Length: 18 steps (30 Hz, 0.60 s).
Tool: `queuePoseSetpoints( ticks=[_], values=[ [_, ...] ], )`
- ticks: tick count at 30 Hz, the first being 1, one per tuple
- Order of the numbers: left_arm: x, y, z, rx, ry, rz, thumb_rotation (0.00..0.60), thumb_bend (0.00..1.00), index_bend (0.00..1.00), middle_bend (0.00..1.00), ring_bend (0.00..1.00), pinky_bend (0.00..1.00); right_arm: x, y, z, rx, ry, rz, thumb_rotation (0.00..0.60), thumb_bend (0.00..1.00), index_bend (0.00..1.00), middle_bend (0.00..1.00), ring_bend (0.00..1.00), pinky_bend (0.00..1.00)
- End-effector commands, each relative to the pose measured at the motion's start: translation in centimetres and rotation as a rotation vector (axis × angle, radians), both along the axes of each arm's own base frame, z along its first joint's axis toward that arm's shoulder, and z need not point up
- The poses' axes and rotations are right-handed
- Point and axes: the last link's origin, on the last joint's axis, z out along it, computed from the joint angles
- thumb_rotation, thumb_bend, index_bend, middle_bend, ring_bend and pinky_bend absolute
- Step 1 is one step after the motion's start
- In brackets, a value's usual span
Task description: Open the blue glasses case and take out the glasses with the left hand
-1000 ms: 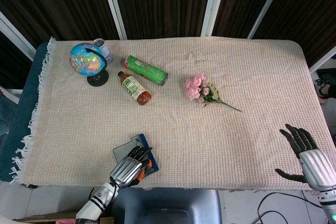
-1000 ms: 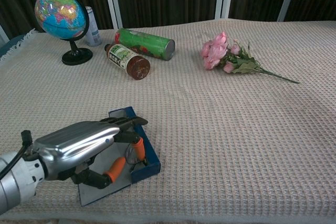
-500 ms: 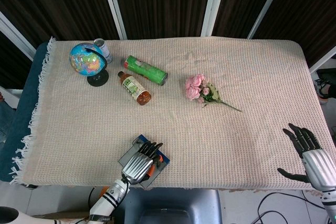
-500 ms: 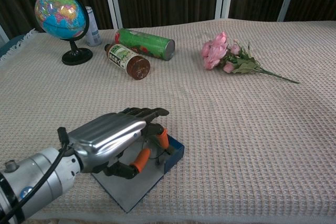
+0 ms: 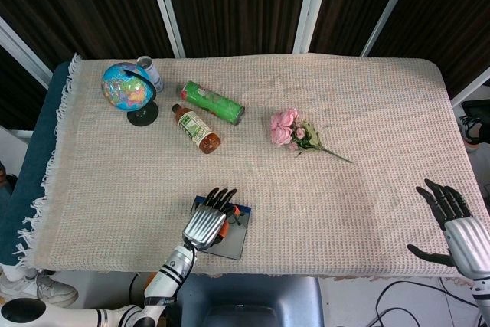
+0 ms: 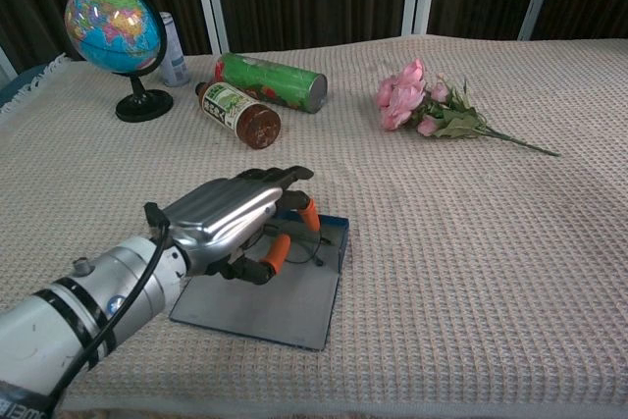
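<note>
The blue glasses case (image 6: 332, 248) lies open near the front edge of the table, its grey lid (image 6: 263, 303) flat on the cloth toward me. My left hand (image 6: 235, 218) reaches into it, the fingers curled around the thin-framed glasses (image 6: 279, 249), which still rest in the blue tray. In the head view the same hand (image 5: 207, 223) covers most of the case (image 5: 228, 245), and a bit of its orange finger pads shows. My right hand (image 5: 459, 227) hovers at the right front corner with fingers spread and nothing in it.
A globe (image 6: 111, 15) with a can behind it stands at the back left. A green tube (image 6: 272, 80) and a brown bottle (image 6: 238, 113) lie beside it. Pink flowers (image 6: 422, 105) lie in the middle back.
My left hand has moved right and farther onto the table, and the case has slid and turned with it. The right hand has barely moved.
</note>
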Motion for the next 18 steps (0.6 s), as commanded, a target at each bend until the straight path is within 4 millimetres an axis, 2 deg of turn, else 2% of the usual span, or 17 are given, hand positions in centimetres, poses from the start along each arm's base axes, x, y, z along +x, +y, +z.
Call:
queuePoseSetpoints(
  ticks=[1,9,18],
  values=[
    [-0.1,0.8,0.0,0.017,0.001,0.023,0.600,0.62,0.18,0.00,0.00,0.00,0.0,0.0,0.0,0.000,0.000,0.000,0.600,0.02,0.00,0.00,0.00,0.00],
    [-0.4,1.2,0.5,0.025,0.003,0.034,0.600,0.59,0.18,0.00,0.00,0.00,0.0,-0.1,-0.1,0.002,0.001,-0.001,0.600,0.02,0.00,0.00,0.00,0.00],
    [-0.1,1.0,1.6,0.040,-0.016,0.006,0.600,0.52,0.25,0.00,0.00,0.00,0.0,0.0,0.0,0.002,-0.001,0.001,0.600,0.02,0.00,0.00,0.00,0.00]
  ],
)
